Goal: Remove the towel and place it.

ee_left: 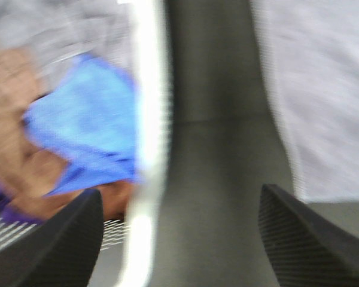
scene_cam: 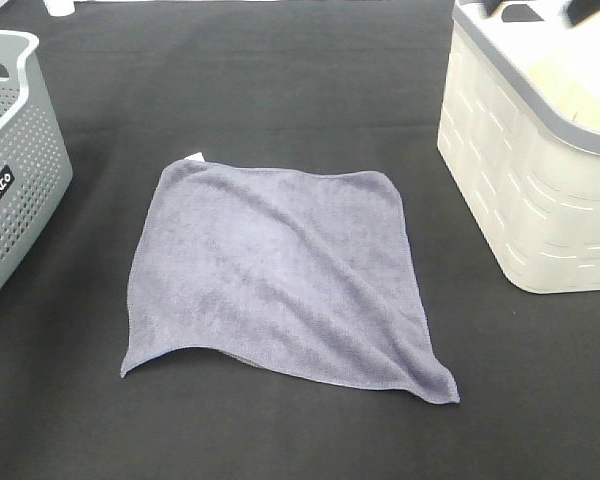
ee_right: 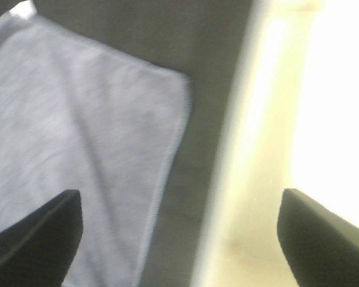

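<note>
Towel [scene_cam: 280, 275] lay flat on the black cloth [scene_cam: 280, 90] at the middle of your table, spread out roughly square, with one near corner pulled out toward your right and the white tag [scene_cam: 195, 156] at the far left corner. Only your right gripper's fingertips showed in the high view, so you had to judge from the wrist cameras: both were blurred. Your right gripper [ee_right: 179, 239] was spread wide with nothing between its fingers, and it looked down on a towel corner and edge with the pale wall of the white basket [scene_cam: 530, 190] just beside. Your left gripper [ee_left: 179, 239] was likewise spread wide and empty, hanging over the rim of the grey basket [scene_cam: 20, 170], with a blue cloth [ee_left: 90, 143] lying inside it and the towel's edge off to the other side across a strip of black cloth. I judged the right arm the better placed, since its camera already framed a towel corner, while your left was above its basket. The towel had no real long axis, so a corner or an edge was what you had to go for. The cloth underneath looked soft and flat, so a pinch could have caught it along with the towel. Farther out, the grey basket stood at the left edge and the white basket at the far right, both well apart from the towel.
</note>
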Robot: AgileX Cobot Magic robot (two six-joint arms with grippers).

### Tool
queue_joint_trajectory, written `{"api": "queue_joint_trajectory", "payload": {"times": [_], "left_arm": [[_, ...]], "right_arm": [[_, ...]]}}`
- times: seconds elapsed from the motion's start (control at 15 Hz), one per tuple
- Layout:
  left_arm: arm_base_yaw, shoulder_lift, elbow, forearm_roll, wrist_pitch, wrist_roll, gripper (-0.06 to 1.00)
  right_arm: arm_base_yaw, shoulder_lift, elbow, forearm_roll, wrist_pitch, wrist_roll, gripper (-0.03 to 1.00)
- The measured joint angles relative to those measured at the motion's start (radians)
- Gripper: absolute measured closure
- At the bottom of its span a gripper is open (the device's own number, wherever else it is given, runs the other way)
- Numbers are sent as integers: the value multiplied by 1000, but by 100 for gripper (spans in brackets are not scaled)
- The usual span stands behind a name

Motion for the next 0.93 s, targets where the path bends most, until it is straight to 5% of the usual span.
{"api": "queue_joint_trajectory", "payload": {"times": [0.27, 0.93], "left_arm": [[241, -105, 18, -34, 0, 4, 26], [263, -663, 412, -26, 3, 61, 26]], "right_arm": [[-57, -196, 179, -36, -1, 2, 14], [-57, -895, 818, -45, 1, 23, 18]]}}
